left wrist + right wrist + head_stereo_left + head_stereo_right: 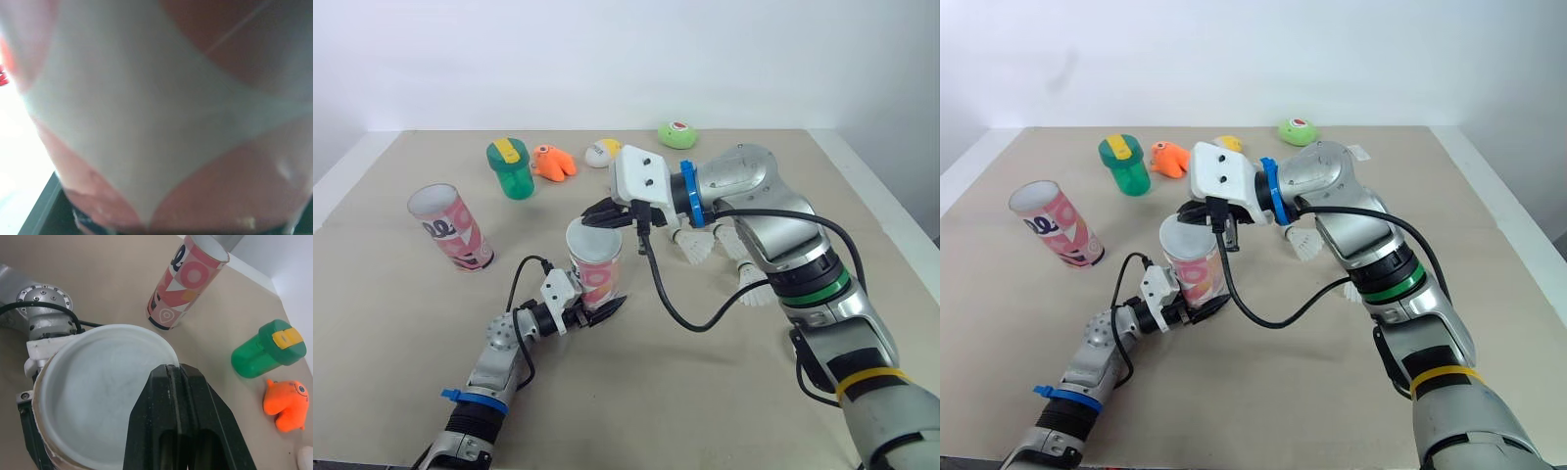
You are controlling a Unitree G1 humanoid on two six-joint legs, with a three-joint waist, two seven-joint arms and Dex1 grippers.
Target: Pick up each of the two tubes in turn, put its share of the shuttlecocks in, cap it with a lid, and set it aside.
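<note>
The left gripper [595, 305] is clamped around the lower part of the pink-and-white tube [597, 266], which stands upright at the near middle of the table [401, 333]. A white lid [100, 396] sits on its mouth. The right gripper [173, 368] is at the lid's rim with its fingers pressed together, perhaps pinching the edge. The second tube [450, 227] stands at the far left, and its dark lettering cannot be read. Three shuttlecocks [695, 250] lie to the right.
</note>
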